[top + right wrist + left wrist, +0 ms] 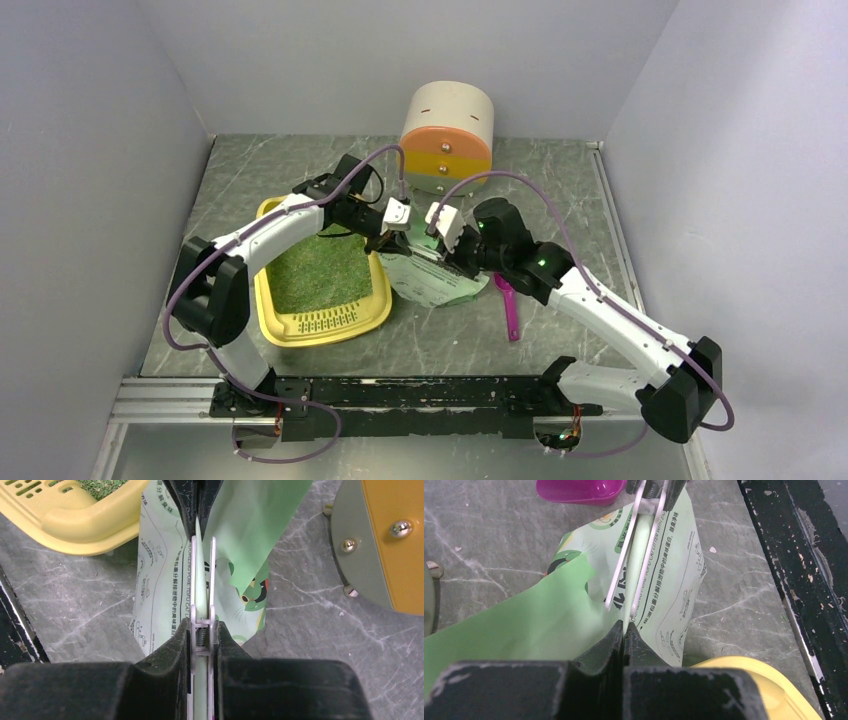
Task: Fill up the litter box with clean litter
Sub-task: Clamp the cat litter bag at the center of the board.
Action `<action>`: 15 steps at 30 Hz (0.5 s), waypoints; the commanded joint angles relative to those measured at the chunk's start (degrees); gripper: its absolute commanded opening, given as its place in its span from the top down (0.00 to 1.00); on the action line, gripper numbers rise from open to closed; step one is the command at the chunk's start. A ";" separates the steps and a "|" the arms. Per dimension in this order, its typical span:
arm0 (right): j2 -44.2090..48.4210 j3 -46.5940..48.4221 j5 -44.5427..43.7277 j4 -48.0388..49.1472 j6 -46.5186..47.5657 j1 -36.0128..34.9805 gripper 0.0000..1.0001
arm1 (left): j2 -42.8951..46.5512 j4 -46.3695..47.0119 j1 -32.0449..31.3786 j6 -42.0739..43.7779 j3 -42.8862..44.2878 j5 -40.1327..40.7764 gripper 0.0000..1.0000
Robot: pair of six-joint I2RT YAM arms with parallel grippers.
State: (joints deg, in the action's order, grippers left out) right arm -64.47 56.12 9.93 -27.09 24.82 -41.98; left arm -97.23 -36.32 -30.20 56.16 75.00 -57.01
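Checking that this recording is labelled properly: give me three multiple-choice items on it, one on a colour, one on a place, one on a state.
1. The litter box is: A yellow, B blue, C white.
2. The magenta scoop lies: A in the litter box, B on the table right of the bag, C on top of the bag.
3. The left gripper is: A wide open, B shut on the scoop, C shut on the bag's top edge.
Answers: 1 A, its rim shows yellow; 2 B, the overhead view shows it there; 3 C, its wrist view shows it pinching the printed edge.
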 commanded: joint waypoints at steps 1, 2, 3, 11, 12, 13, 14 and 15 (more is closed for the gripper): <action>1.82 0.36 1.16 -0.46 1.19 0.19 0.92 | 3.32 3.55 1.10 -1.04 0.57 -4.82 0.95; 1.80 -0.43 0.54 -1.21 1.46 0.15 0.93 | 3.24 3.26 1.17 -0.79 0.64 -4.86 0.95; 1.80 -1.20 -0.04 -1.96 1.72 0.33 0.93 | 3.13 2.85 1.20 -0.48 0.88 -4.86 0.95; 3.41 -4.25 3.04 0.33 1.11 3.28 0.93 | 3.59 3.46 1.24 -0.78 0.18 -4.87 0.95; 3.09 -4.34 2.95 0.61 0.78 3.39 0.93 | 3.52 3.18 1.20 -0.53 0.26 -4.80 0.95; 2.79 -4.46 3.01 0.79 0.42 3.59 0.93 | 3.58 3.10 1.20 -0.45 0.24 -4.64 0.95; 2.43 -4.52 3.44 1.05 0.10 3.83 0.92 | 3.69 3.42 1.19 -0.63 0.05 -4.56 0.95; 2.15 -4.79 4.14 1.37 -0.47 3.90 0.91 | 3.90 3.94 1.19 -0.96 -0.20 -4.59 0.95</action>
State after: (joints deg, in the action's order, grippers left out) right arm -61.58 52.80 13.19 -26.33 25.74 -39.13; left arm -96.42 -35.20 -30.00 54.72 74.72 -58.35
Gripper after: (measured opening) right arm 0.157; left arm 0.054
